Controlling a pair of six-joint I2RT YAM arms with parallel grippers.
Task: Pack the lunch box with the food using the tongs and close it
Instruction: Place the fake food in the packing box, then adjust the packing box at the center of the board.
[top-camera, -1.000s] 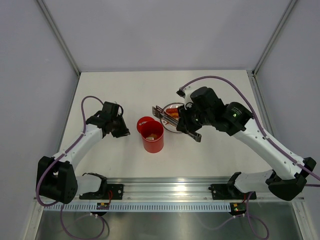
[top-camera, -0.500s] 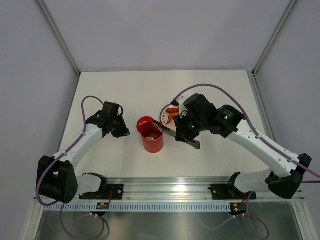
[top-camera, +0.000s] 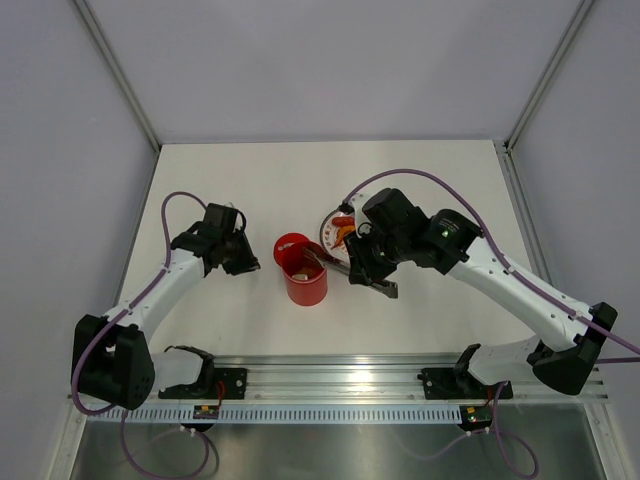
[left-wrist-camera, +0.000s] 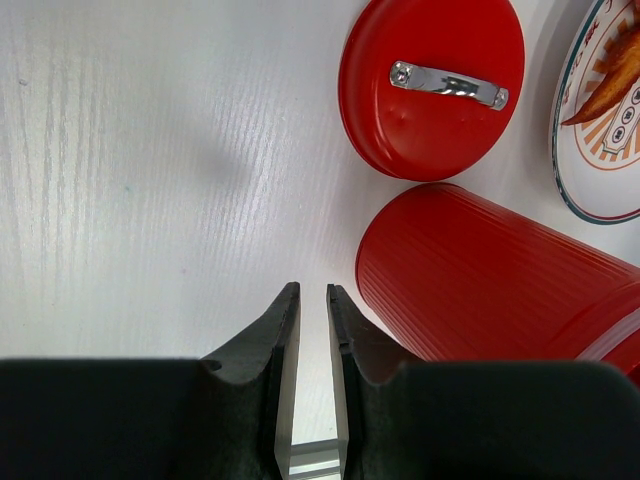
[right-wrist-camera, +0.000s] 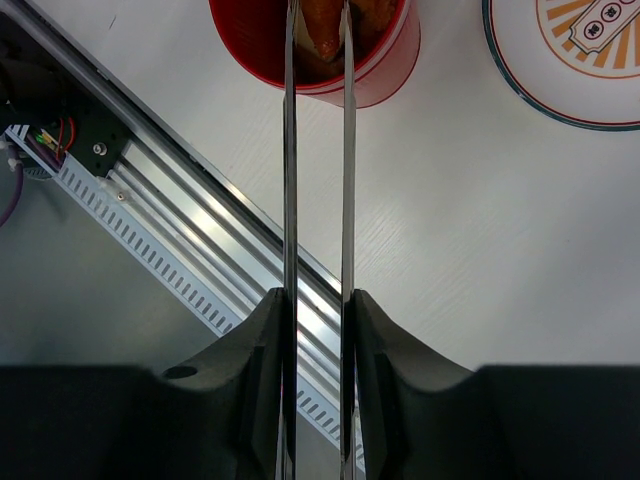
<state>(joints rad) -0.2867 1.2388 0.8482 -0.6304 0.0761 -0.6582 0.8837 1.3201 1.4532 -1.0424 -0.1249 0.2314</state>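
Tongs (right-wrist-camera: 290, 180) in right end effector (right-wrist-camera: 317, 300) reach over lunch box (right-wrist-camera: 385, 70).

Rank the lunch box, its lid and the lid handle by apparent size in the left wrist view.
1. lunch box, largest, though nearer the camera and cropped
2. lid
3. lid handle, smallest

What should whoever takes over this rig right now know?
The left gripper is narrowly open and empty, beside the lunch box.
The right gripper is shut on the tongs, their tips over the open lunch box with a fried piece between them.
The lid lies on the table.
Left: drop this piece, move the food on the plate, fit the lid.
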